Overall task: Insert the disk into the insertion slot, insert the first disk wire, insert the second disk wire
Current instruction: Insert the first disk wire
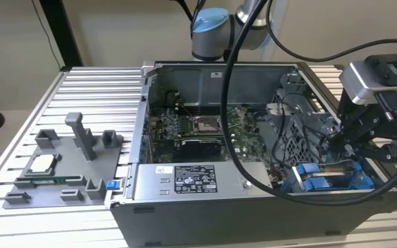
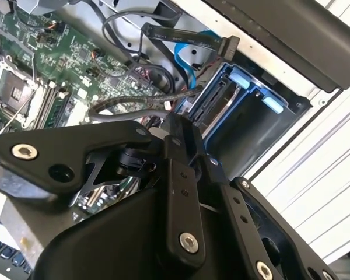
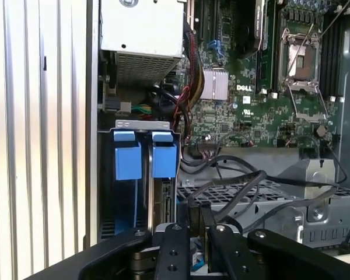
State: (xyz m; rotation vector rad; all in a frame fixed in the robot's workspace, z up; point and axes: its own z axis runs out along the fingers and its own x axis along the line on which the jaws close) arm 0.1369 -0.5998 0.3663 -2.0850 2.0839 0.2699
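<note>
Disk [image 2: 212, 107] on edge inside insertion slot [image 3: 141, 124]; tool [image 3: 196, 226] nearly closed, pinching black wire [image 3: 245, 181].

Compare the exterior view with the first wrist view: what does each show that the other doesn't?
Exterior view: the fixture tray and the arm's base. First wrist view: a silver heatsink, seen close. Both: the blue-railed slot, the power supply, the CPU socket and the gripper by the slot.
</note>
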